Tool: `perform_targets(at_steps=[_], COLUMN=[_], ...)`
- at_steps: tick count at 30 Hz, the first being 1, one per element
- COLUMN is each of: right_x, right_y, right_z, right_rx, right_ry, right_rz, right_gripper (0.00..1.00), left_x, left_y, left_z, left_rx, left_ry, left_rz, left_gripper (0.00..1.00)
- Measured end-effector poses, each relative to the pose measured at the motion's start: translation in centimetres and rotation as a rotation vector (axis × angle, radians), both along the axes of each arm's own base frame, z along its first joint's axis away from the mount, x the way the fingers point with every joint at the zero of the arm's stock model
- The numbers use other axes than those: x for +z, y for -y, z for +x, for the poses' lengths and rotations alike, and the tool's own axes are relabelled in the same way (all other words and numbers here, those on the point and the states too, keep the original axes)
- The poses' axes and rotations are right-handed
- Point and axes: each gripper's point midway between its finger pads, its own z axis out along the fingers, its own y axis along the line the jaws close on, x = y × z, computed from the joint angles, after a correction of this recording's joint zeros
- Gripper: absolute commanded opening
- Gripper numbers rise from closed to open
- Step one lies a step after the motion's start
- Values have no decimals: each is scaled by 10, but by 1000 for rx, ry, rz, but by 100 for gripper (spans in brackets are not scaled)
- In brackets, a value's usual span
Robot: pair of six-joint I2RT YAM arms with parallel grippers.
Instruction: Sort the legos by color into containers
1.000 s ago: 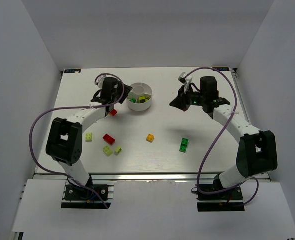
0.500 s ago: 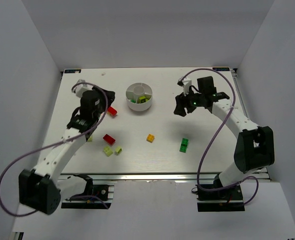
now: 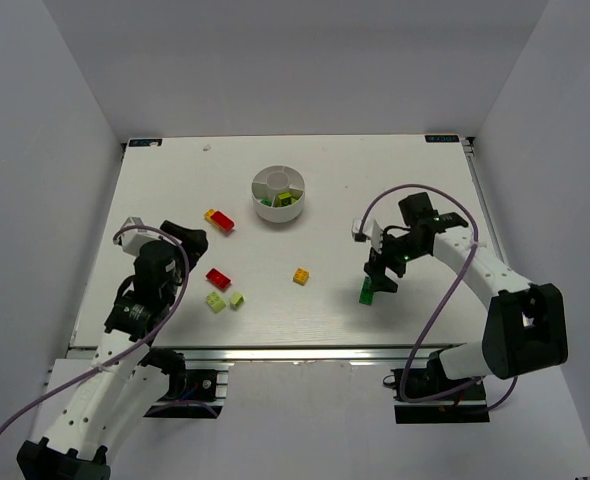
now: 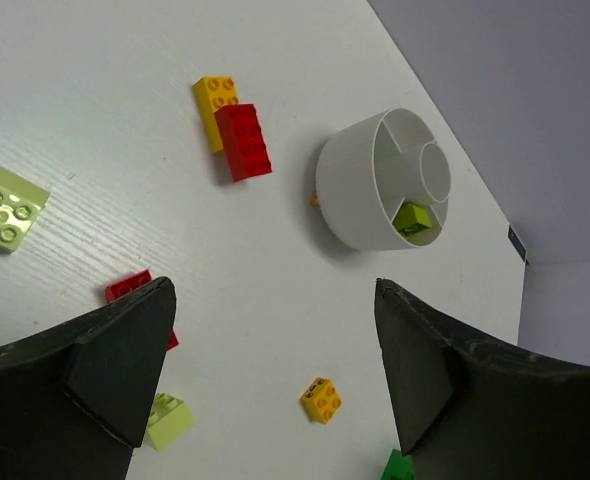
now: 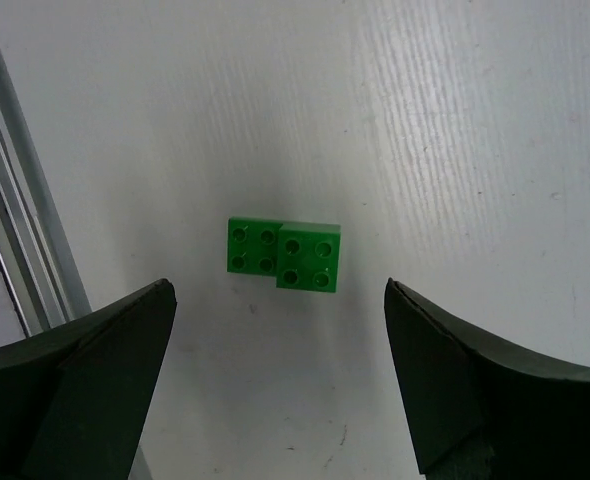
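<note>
The white round dish stands at the back centre, with lime pieces in one wedge. Loose legos lie on the table: a yellow and red pair, a red brick, two lime bricks, an orange brick and two joined dark green bricks. My left gripper hovers open and empty over the near left, above the red brick. Open and empty, my right gripper hangs directly over the green bricks.
A flat lime plate lies at the left, partly under my left arm in the top view. The table's front edge rail runs close to the green bricks. White walls enclose the table on three sides.
Both grippers have opened. My left arm pulled back from beside the dish toward the near left. My right arm swung from the back right down over the green bricks.
</note>
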Motion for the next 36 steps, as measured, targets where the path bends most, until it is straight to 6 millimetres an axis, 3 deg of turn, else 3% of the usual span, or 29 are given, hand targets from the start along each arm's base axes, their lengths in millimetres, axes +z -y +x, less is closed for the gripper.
perform_targets(at_steps=[3, 9, 21, 31, 36], right_x=[-13, -29, -48, -64, -67], right_y=[4, 1, -16, -8, -6], right_z=[-7, 8, 18, 6, 7], right_rx=[61, 92, 92, 90, 92], right_ry=[29, 62, 76, 48, 59], right_rz=[-12, -28, -77, -125, -142], right_gripper=[89, 86, 80, 76, 61], left_x=[-12, -33, -35, -38, -38], left_y=[-1, -1, -2, -3, -3], left_z=[-6, -15, -20, -23, -23], left_rx=[0, -8, -6, -1, 1], left_ry=[-27, -77, -80, -81, -81], left_rz=[-1, -5, -9, -19, -23], left_gripper=[88, 88, 88, 88, 88])
